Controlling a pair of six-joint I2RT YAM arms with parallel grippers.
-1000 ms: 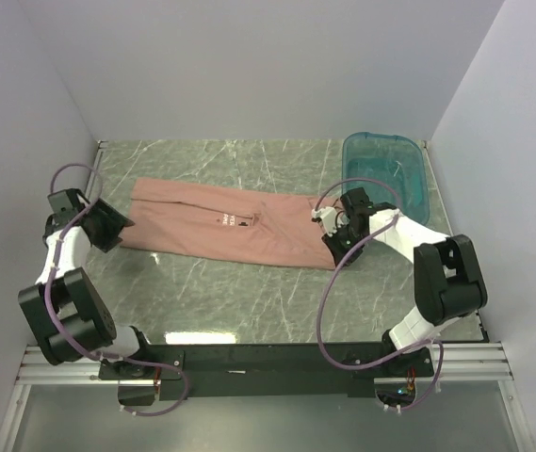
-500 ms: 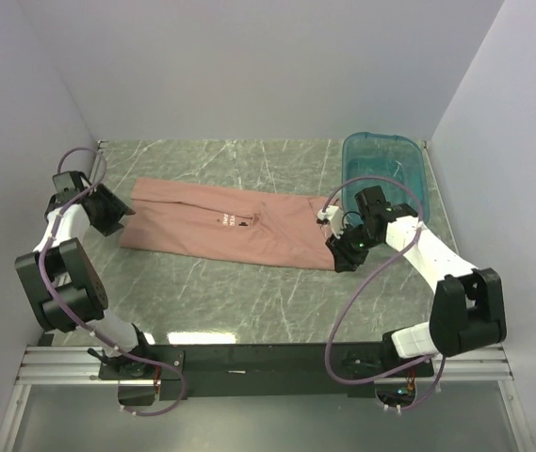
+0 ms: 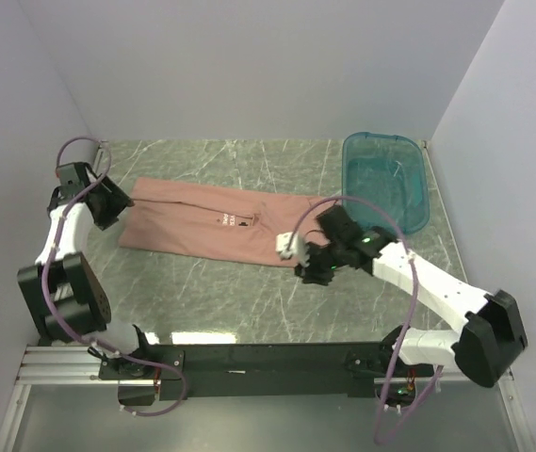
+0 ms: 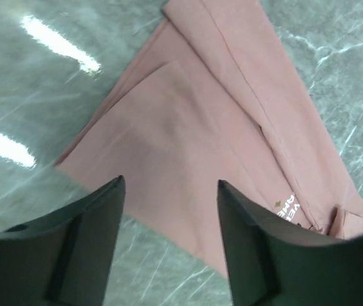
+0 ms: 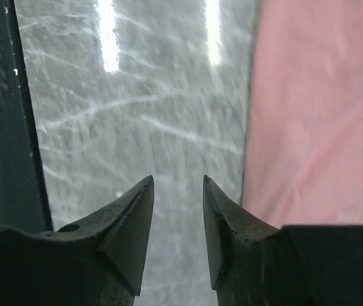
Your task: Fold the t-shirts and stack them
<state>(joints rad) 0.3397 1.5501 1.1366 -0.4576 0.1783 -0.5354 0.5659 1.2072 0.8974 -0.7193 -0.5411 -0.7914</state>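
Green marbled table point(image 3: 249, 294) holds a long-folded salmon-pink t-shirt point(image 3: 202, 222), left tool point(image 4: 171, 186) wide, right tool point(image 5: 178, 181) narrowly parted, both empty.

top external: high, looks down on whole table point(image 3: 249, 292) | wrist views: close, downward | all share t-shirt point(image 3: 202, 221)

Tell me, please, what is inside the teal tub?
No object shows inside the teal tub: only its translucent bottom with pale streaks, perhaps the table veining showing through. The right arm's cable covers a sliver of its near left corner.
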